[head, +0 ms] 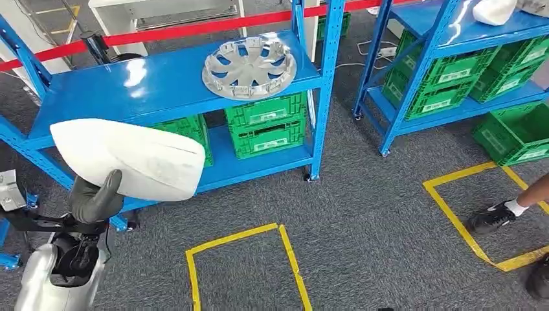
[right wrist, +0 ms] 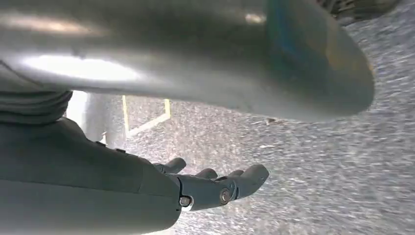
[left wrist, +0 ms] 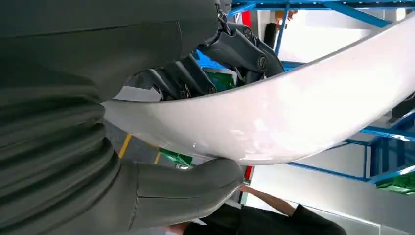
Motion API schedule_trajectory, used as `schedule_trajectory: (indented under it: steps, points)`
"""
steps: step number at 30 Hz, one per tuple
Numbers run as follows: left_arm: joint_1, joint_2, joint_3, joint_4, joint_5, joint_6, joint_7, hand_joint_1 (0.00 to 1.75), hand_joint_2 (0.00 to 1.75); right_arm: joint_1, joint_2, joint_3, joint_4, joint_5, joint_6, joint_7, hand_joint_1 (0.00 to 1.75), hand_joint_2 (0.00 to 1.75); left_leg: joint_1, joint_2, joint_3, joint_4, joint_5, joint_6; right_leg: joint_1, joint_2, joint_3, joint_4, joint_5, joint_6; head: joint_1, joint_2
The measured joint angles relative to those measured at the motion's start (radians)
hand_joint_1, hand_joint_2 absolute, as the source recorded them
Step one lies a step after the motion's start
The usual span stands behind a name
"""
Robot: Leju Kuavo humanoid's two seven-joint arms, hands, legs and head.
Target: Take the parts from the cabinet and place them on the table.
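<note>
My left hand (head: pixel 94 197) holds a large white curved shell part (head: pixel 129 159) up in front of the blue cabinet (head: pixel 149 84) at the lower left. Close up, the white part (left wrist: pixel 293 117) lies between the thick thumb (left wrist: pixel 186 181) on one side and the dark fingers (left wrist: pixel 230 49) on the other. A silver wheel cover (head: pixel 249 67) lies flat on the cabinet's top shelf, to the right of the held part. My right hand (right wrist: pixel 205 188) hangs over the grey carpet with its fingers loosely extended and nothing in them.
Green crates (head: pixel 267 124) fill the cabinet's lower shelf. A second blue rack (head: pixel 414 103) at the right carries more green crates (head: pixel 453 74) and a white part (head: pixel 493 11). Yellow tape squares (head: pixel 239 259) mark the carpet. A person's shoe (head: pixel 495 217) stands at the right.
</note>
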Motion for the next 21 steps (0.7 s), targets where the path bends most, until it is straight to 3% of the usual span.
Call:
schedule_trajectory:
  steps: [1,2,3,4,5,7,8,9,10,12,13,14,15,16,17,18,19,20,21]
  points:
    - [0.000,-0.001,0.000,0.000,0.000,0.000,0.000,1.75,1.75,0.000,0.000,0.000,0.000,0.000,0.000,0.000,0.00,0.00,0.000,0.000,0.043,-0.045,0.040,0.004,0.000,0.000,-0.016,0.001,0.011,0.003,0.000,0.000]
    - [-0.001,-0.003,0.000,0.000,0.000,-0.001,0.000,1.75,1.75,0.000,0.000,0.000,0.000,-0.001,-0.001,0.000,0.00,0.00,-0.001,0.000,0.106,-0.123,0.062,0.010,0.000,0.000,-0.028,0.001,0.023,0.005,0.000,0.000]
    - [-0.004,-0.005,0.000,0.000,0.000,-0.002,0.000,1.75,1.75,-0.001,0.001,0.000,0.000,-0.002,-0.001,0.000,0.00,0.00,-0.002,-0.001,0.176,-0.213,0.053,0.018,0.000,0.000,-0.034,0.001,0.034,0.009,0.000,0.000]
    - [-0.009,-0.007,0.000,-0.001,0.000,-0.004,0.001,1.75,1.75,-0.001,0.002,0.000,0.000,-0.002,-0.002,0.003,0.00,0.00,-0.009,-0.001,0.243,-0.313,0.010,0.024,0.004,0.001,-0.041,0.002,0.042,0.016,0.000,0.000]
    - [-0.013,-0.008,0.000,-0.001,0.000,-0.006,0.000,1.75,1.75,0.000,0.002,0.000,0.000,-0.003,-0.003,0.003,0.00,0.00,-0.011,-0.001,0.244,-0.328,0.002,0.027,0.003,-0.001,-0.040,-0.002,0.055,0.022,0.002,0.000]
    - [-0.020,-0.010,0.000,0.004,-0.001,-0.007,0.005,1.75,1.75,0.000,0.002,-0.002,0.000,-0.008,-0.004,0.003,0.00,0.00,-0.017,-0.002,0.226,-0.327,0.016,0.041,-0.003,-0.001,-0.040,-0.013,0.078,0.036,-0.003,0.000]
    - [-0.024,-0.013,0.000,0.008,-0.002,-0.008,0.006,1.75,1.75,0.003,0.002,-0.003,0.000,-0.012,-0.005,0.002,0.00,0.00,-0.013,0.000,0.219,-0.334,0.031,0.051,0.003,0.000,-0.044,-0.018,0.088,0.045,-0.003,0.000]
    - [-0.034,-0.018,0.000,0.014,-0.002,-0.009,0.008,1.75,1.75,0.004,0.002,-0.003,0.000,-0.014,-0.007,0.000,0.00,0.00,-0.008,0.007,0.206,-0.336,0.046,0.060,-0.003,0.004,-0.053,-0.004,0.059,0.047,-0.004,0.000]
    - [-0.043,-0.022,0.000,0.019,-0.002,-0.009,0.009,1.75,1.75,0.004,0.004,-0.003,0.000,-0.018,-0.007,0.000,0.00,0.00,-0.007,0.006,0.189,-0.336,0.060,0.072,-0.001,0.005,-0.069,0.041,-0.011,0.048,0.000,0.000]
    - [-0.055,-0.025,0.000,0.033,-0.001,-0.013,0.011,1.75,1.75,0.003,0.005,-0.005,0.000,-0.023,-0.007,-0.004,0.00,0.00,-0.009,0.006,0.162,-0.333,0.087,0.075,-0.002,0.005,-0.101,0.181,-0.131,0.053,0.001,0.000]
    - [-0.062,-0.029,0.000,0.043,0.000,-0.015,0.011,1.75,1.75,0.003,0.005,-0.007,0.000,-0.024,-0.006,-0.005,0.00,0.00,-0.010,0.007,0.142,-0.330,0.101,0.076,-0.002,0.005,-0.113,0.247,-0.154,0.056,0.002,0.000]
    - [-0.068,-0.036,-0.001,0.055,0.000,-0.016,0.012,1.75,1.75,0.002,0.005,-0.011,0.000,-0.029,-0.005,-0.006,0.00,0.00,-0.011,0.007,0.120,-0.324,0.114,0.075,-0.002,0.005,-0.112,0.292,-0.143,0.057,0.002,0.000]
    - [-0.075,-0.040,-0.002,0.063,0.000,-0.016,0.012,1.75,1.75,0.002,0.005,-0.015,0.000,-0.032,-0.003,-0.007,0.00,0.00,-0.010,0.007,0.098,-0.317,0.126,0.072,-0.002,0.005,-0.095,0.295,-0.108,0.058,0.002,0.000]
    - [-0.085,-0.045,-0.003,0.074,0.000,-0.016,0.012,1.75,1.75,0.001,0.005,-0.020,0.000,-0.034,0.001,-0.007,0.00,0.00,-0.009,0.007,0.074,-0.308,0.136,0.069,-0.003,0.005,-0.056,0.259,-0.067,0.057,0.003,0.000]
    - [-0.095,-0.048,-0.003,0.082,0.000,-0.016,0.012,1.75,1.75,0.000,0.005,-0.023,0.000,-0.036,0.001,-0.007,0.00,0.00,-0.008,0.007,0.054,-0.299,0.145,0.065,-0.003,0.005,-0.003,0.196,-0.044,0.056,0.002,0.000]
    - [-0.106,-0.049,-0.004,0.089,0.000,-0.016,0.012,1.75,1.75,-0.003,0.005,-0.026,0.000,-0.038,0.000,-0.006,0.00,0.00,-0.008,0.007,0.036,-0.287,0.154,0.060,-0.004,0.005,0.066,0.109,-0.052,0.053,0.003,0.000]
    - [-0.114,-0.051,-0.005,0.094,0.000,-0.016,0.012,1.75,1.75,-0.008,0.005,-0.029,0.000,-0.040,0.000,-0.006,0.00,0.00,-0.012,0.007,0.021,-0.277,0.160,0.053,0.000,0.006,0.116,0.024,-0.107,0.049,0.002,0.000]
    - [-0.121,-0.051,-0.006,0.100,0.001,-0.016,0.012,1.75,1.75,-0.008,0.005,-0.029,0.000,-0.040,0.000,-0.006,0.00,0.00,-0.013,0.009,0.019,-0.274,0.165,0.046,0.005,0.010,0.120,0.010,-0.115,0.038,-0.001,0.000]
    - [-0.127,-0.052,-0.009,0.108,0.002,-0.018,0.011,1.75,1.75,-0.007,0.005,-0.030,0.000,-0.042,0.000,-0.005,0.00,0.00,-0.012,0.010,0.020,-0.275,0.173,0.041,0.004,0.010,0.111,0.004,-0.113,0.034,0.003,0.000]
